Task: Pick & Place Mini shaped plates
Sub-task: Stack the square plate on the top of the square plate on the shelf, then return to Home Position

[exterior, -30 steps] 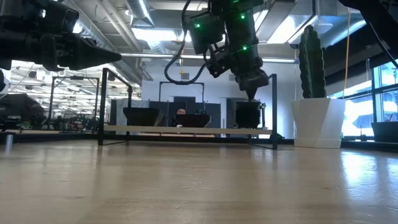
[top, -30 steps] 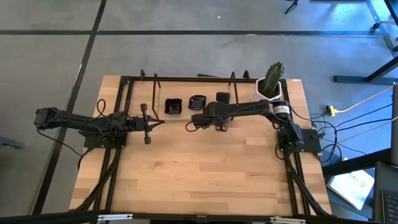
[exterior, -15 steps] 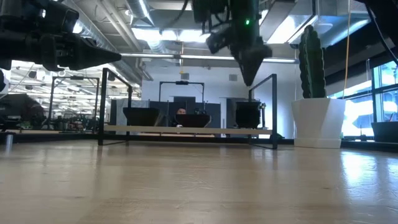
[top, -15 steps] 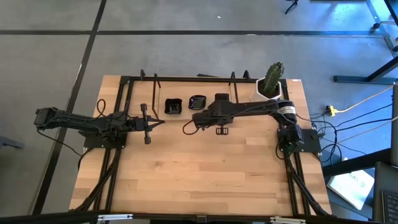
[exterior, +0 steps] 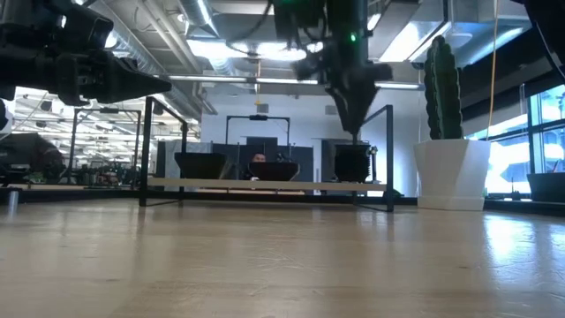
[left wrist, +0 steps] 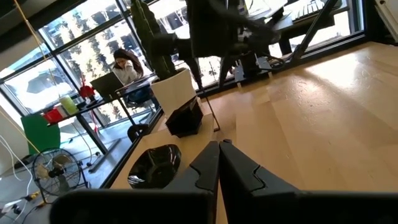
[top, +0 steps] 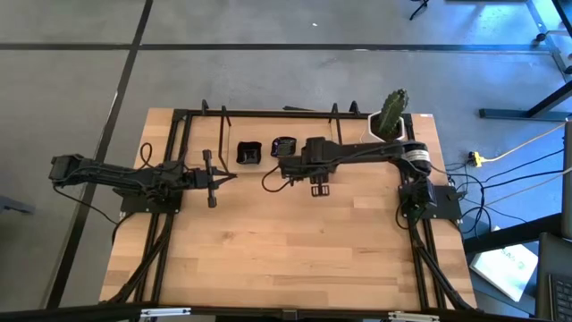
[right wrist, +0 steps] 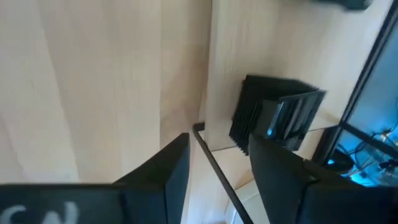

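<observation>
I see a wooden table point(top: 286, 241) with a black frame point(top: 183, 125) along its far side. I use the white pot point(top: 386, 134) with the green cactus point(top: 392, 111) as my marker. It stands at the far right corner of the table.

Three little black plates sit in a row beside the pot, along the frame. The ribbed square plate point(right wrist: 273, 118) is the nearest one to the pot. My right arm hides most of it from above. Next comes a round plate point(top: 284, 146), and farthest from the pot is a square plate point(top: 248, 153).

My right gripper point(right wrist: 217, 158) hangs in the air above the ribbed square plate, close to the pot. Its fingers point(right wrist: 165, 168) are spread apart and hold nothing. The plate rests on a raised wooden shelf under them.

My left gripper point(left wrist: 219, 163) waits well away from the pot, past the whole row of plates. Its fingers are pressed tight together, with nothing between them.

Far behind the table a person point(left wrist: 127, 65) sits at a desk.
</observation>
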